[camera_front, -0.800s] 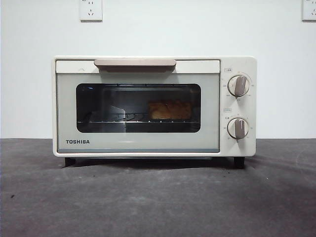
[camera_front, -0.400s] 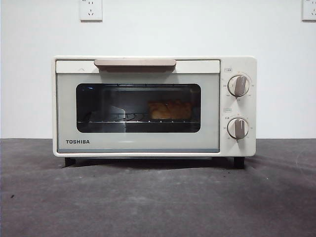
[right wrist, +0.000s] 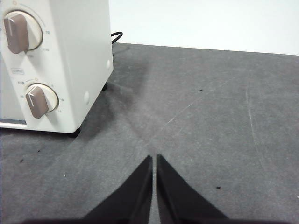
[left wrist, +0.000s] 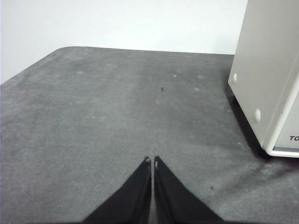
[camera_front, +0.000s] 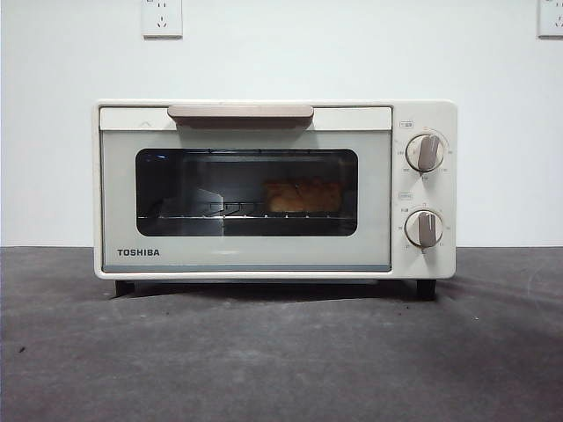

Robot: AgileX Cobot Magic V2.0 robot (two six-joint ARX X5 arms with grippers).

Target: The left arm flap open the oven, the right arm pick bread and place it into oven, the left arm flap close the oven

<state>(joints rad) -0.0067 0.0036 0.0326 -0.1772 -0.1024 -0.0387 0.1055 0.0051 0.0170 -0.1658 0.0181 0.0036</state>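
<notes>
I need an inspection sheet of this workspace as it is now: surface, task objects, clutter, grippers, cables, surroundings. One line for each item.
Surface: dark grey table, scuffed, with small specks.
Oven: oven stands upright on the table, door shut, handle at the top, two knobs on one side.
Bread: bread lies on the rack inside, seen through the window.
Clutter: nothing seen.
Grippers: left gripper shut, empty, over bare table beside the oven; right gripper shut, empty, on the knob side.
Cables: black cable behind the oven.
Surroundings: white wall with two sockets.
</notes>
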